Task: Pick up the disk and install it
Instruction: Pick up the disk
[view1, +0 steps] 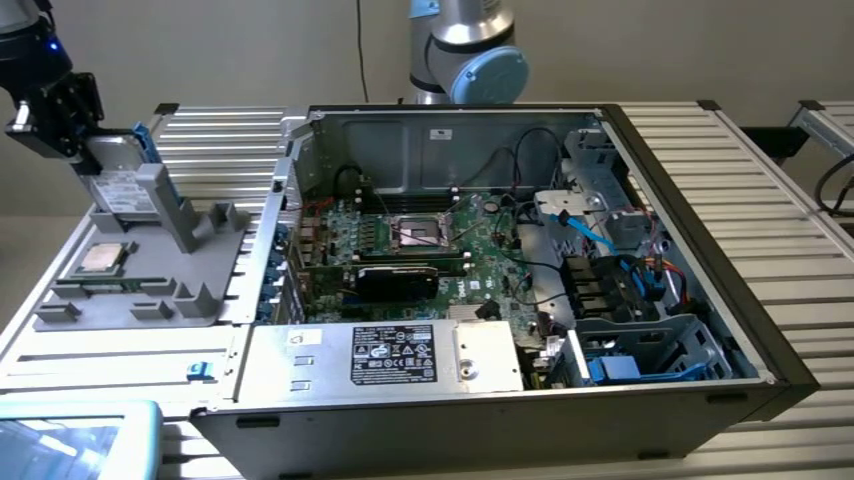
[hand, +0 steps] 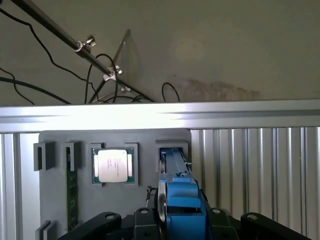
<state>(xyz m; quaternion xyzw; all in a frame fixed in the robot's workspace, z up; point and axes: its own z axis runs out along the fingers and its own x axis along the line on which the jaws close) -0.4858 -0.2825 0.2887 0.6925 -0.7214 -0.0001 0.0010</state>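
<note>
Gripper (view1: 94, 150) partly closed, gripping disk (view1: 120, 185) upright, hanging at ten o'clock of open case (view1: 441, 150), grey tray (view1: 80, 300) beneath holding chip (view1: 103, 258) and memory stick (hand: 72, 195)

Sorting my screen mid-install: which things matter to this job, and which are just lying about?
Job: the disk, gripper clamped on it, open computer case.
Lying about: CPU chip, memory stick, grey holder.

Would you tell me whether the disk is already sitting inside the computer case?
No, the disk is at the grey tray, outside the open case.
</note>
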